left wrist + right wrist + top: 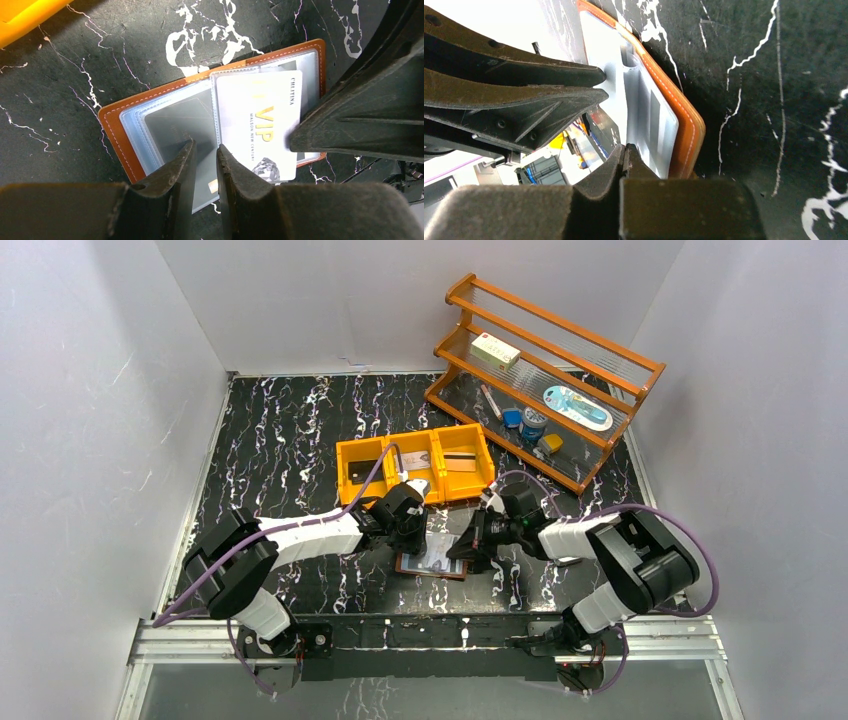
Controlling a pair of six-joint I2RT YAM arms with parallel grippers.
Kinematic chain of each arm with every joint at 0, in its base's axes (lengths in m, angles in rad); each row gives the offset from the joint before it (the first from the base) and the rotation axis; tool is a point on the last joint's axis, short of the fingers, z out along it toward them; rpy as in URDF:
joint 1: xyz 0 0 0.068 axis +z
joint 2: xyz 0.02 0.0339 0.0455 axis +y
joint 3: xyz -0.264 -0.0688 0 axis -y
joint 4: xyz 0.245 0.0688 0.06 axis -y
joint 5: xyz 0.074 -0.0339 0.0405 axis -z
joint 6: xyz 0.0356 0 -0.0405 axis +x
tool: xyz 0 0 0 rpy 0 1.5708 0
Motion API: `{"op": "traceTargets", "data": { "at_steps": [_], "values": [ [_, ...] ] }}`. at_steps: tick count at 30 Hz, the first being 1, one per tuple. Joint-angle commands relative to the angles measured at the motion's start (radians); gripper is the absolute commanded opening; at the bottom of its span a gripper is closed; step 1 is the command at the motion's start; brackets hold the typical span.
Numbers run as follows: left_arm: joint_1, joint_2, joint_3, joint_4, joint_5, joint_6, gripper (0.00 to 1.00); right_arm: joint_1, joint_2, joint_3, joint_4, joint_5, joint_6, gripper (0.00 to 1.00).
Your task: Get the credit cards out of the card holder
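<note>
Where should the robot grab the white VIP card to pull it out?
Probably the end of the white VIP card that sticks out past the card holder's edge, coming low from that side: it lies flat, so only there are both faces reachable.

From 6 o'clock the right gripper [626,159] rises into view with its jaws pressed tight together. Their tips touch the lower edge of the pale blue-clear sleeves [649,115] of the card holder [684,135], though I can't make out whether anything is pinched between them. The card holder lies open on the black, white-veined counter [774,100], its brown stitched leather border curving from 12 o'clock down to the middle, with bare counter filling the 3 o'clock side. In from 9 o'clock reaches the left gripper [599,89], its jaws a thin gap apart, tips against the sleeves.
</note>
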Motion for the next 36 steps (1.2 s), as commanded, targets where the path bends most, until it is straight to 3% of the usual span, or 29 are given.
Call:
{"op": "traceTargets", "data": {
  "at_steps": [1,12,20,25,32,36],
  "values": [
    [-0.006,0.015,-0.041,-0.120,-0.026,0.010,0.21,-0.030,-0.038,-0.013,-0.069,-0.022,-0.064,0.04],
    [-0.006,-0.001,-0.043,-0.123,-0.025,0.016,0.21,-0.056,-0.047,-0.020,-0.160,-0.018,-0.131,0.05],
    [-0.007,-0.037,-0.036,-0.113,-0.007,0.021,0.28,-0.043,0.002,0.016,-0.060,-0.098,-0.111,0.06],
    [-0.007,-0.057,-0.019,-0.113,-0.004,0.023,0.36,-0.001,0.037,0.066,-0.041,-0.082,-0.110,0.07],
    [-0.007,-0.121,-0.034,-0.119,-0.016,0.021,0.51,0.003,0.062,0.029,0.154,-0.119,-0.011,0.06],
    [-0.006,-0.146,-0.043,-0.153,-0.063,0.015,0.58,0.018,0.063,0.038,0.175,-0.125,-0.002,0.07]
  ]
}}
